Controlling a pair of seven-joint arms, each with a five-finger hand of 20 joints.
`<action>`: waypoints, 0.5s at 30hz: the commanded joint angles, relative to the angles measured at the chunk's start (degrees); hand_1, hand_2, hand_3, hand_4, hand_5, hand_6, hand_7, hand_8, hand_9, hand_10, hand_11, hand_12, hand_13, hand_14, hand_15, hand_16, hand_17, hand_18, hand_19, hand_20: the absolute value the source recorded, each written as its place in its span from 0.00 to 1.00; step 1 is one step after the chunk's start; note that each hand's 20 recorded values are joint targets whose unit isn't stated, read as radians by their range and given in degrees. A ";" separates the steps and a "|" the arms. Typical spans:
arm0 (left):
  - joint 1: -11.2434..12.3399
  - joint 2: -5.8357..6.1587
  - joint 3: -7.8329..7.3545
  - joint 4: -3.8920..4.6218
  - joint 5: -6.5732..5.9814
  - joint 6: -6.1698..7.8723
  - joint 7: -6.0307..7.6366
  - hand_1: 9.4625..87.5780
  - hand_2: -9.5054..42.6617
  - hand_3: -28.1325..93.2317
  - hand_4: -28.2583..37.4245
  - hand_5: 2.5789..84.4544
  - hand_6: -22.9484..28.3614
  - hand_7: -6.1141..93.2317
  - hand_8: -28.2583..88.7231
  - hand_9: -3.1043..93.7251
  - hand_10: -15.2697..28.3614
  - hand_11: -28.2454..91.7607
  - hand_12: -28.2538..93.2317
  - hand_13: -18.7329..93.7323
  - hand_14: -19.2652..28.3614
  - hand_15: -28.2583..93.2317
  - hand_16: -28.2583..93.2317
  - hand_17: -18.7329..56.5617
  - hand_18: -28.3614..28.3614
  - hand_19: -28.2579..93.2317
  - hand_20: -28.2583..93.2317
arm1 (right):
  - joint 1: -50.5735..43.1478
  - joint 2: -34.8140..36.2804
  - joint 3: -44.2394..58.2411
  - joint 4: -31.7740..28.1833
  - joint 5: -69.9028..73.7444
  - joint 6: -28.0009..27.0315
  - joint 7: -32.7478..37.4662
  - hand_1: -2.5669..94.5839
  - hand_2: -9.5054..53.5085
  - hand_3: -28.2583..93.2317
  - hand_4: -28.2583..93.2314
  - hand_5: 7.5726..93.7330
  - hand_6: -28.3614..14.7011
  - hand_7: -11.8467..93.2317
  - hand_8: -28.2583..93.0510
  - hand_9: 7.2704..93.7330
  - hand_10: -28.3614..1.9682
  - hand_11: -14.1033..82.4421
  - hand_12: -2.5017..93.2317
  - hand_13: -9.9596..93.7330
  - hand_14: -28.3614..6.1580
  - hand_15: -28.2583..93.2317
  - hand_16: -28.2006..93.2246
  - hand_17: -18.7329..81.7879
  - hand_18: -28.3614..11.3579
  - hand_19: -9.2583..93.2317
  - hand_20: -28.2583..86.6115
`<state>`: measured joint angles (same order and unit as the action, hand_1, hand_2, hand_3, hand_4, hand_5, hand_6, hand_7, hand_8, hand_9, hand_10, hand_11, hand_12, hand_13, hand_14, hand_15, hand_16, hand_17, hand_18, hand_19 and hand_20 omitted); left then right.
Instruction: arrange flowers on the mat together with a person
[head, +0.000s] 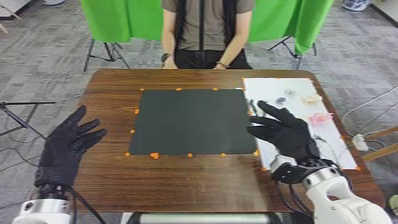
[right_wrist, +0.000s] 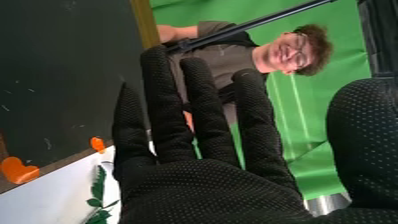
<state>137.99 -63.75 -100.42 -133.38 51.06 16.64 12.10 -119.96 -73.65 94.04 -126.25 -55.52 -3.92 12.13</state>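
Note:
In the head view my right hand (head: 286, 135) is over the near left part of the white sheet, its fingers relaxed and holding nothing, their tips by the mat's right edge. My left hand (head: 69, 142) is open over the table's left edge. The dark mat (head: 191, 122) lies mid-table with no flowers on it. A pink flower (head: 320, 119) and a cream flower (head: 311, 99) lie on the white sheet (head: 266, 86), beside small bluish ones (head: 282, 100). In the right wrist view, my right hand (right_wrist: 209, 192) has straight fingers; a green leafy stem (right_wrist: 98, 190) lies near it on the sheet.
Orange markers (head: 155, 155) line the mat's border on the brown wooden table (head: 178, 190). A person (head: 206, 45) sits at the far side, hands low at the table's edge. A dark pole (head: 202, 30) stands upright before the person.

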 joint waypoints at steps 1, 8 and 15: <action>0.91 0.97 0.90 0.23 -1.14 1.91 1.11 0.16 0.33 0.85 0.03 0.37 0.59 0.13 0.18 0.40 0.81 0.42 0.33 0.45 1.00 0.63 0.17 0.26 1.00 0.84 0.00 | -0.53 -0.35 -0.07 -0.38 0.20 0.22 -0.21 0.21 0.28 0.85 0.01 0.40 0.69 0.25 0.12 0.47 0.41 0.29 0.18 0.48 0.31 0.51 0.36 0.24 0.20 0.47 0.41; 0.06 1.65 1.48 0.46 -1.56 2.42 1.91 0.16 0.33 0.85 0.03 0.37 0.59 0.14 0.18 0.40 0.81 0.42 0.32 0.43 0.99 0.63 0.17 0.22 1.00 0.81 0.00 | -0.41 -0.23 -0.12 -0.36 0.18 0.41 -0.32 0.21 0.28 0.85 0.01 0.40 0.69 0.25 0.12 0.48 0.41 0.29 0.18 0.48 0.31 0.51 0.36 0.24 0.20 0.47 0.41; -0.29 1.87 1.62 0.41 -1.32 1.97 1.74 0.16 0.33 0.85 0.02 0.37 0.59 0.14 0.18 0.40 0.81 0.42 0.32 0.43 0.99 0.63 0.17 0.22 1.00 0.80 0.02 | -0.69 -0.18 0.09 -0.46 0.17 0.28 -0.61 0.21 0.28 0.85 0.01 0.41 0.69 0.25 0.12 0.48 0.41 0.29 0.18 0.48 0.31 0.51 0.36 0.24 0.20 0.47 0.41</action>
<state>137.67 -62.08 -99.08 -133.23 49.87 18.48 13.95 -119.96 -73.64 94.00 -126.24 -55.38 -3.86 12.05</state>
